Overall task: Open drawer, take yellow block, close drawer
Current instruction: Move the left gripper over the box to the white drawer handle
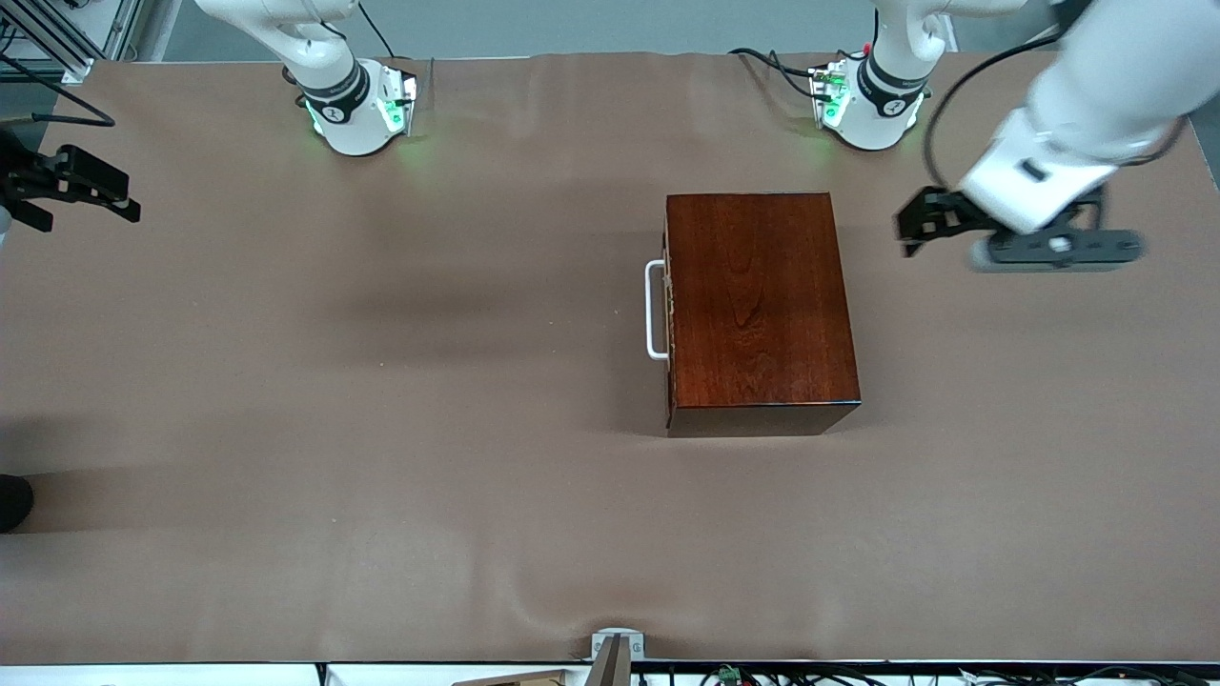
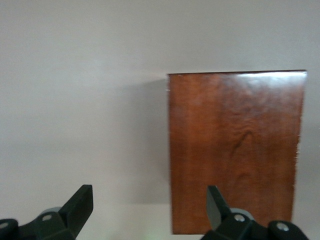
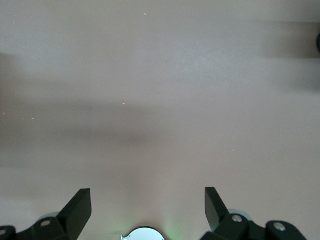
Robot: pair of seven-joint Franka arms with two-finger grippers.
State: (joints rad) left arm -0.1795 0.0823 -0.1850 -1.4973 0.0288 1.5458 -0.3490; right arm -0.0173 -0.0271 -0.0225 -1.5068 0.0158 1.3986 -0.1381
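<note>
The dark reddish-brown wooden box [image 1: 758,305] stands in the middle of the table. Its drawer is pushed in, and only the white bar handle [image 1: 656,310] shows, facing the right arm's end of the table. The yellow block is hidden. My left gripper [image 1: 1048,250] hangs in the air beside the box, toward the left arm's end. It is open and empty [image 2: 150,210], with the box top [image 2: 235,150] in its wrist view. My right gripper [image 1: 91,186] is up at the right arm's end, away from the box. It is open and empty [image 3: 148,210] over bare table.
A brown cloth [image 1: 381,429] covers the whole table. The two arm bases [image 1: 357,110] [image 1: 872,105] stand along the edge farthest from the front camera. A small bracket [image 1: 615,648] sits at the nearest edge.
</note>
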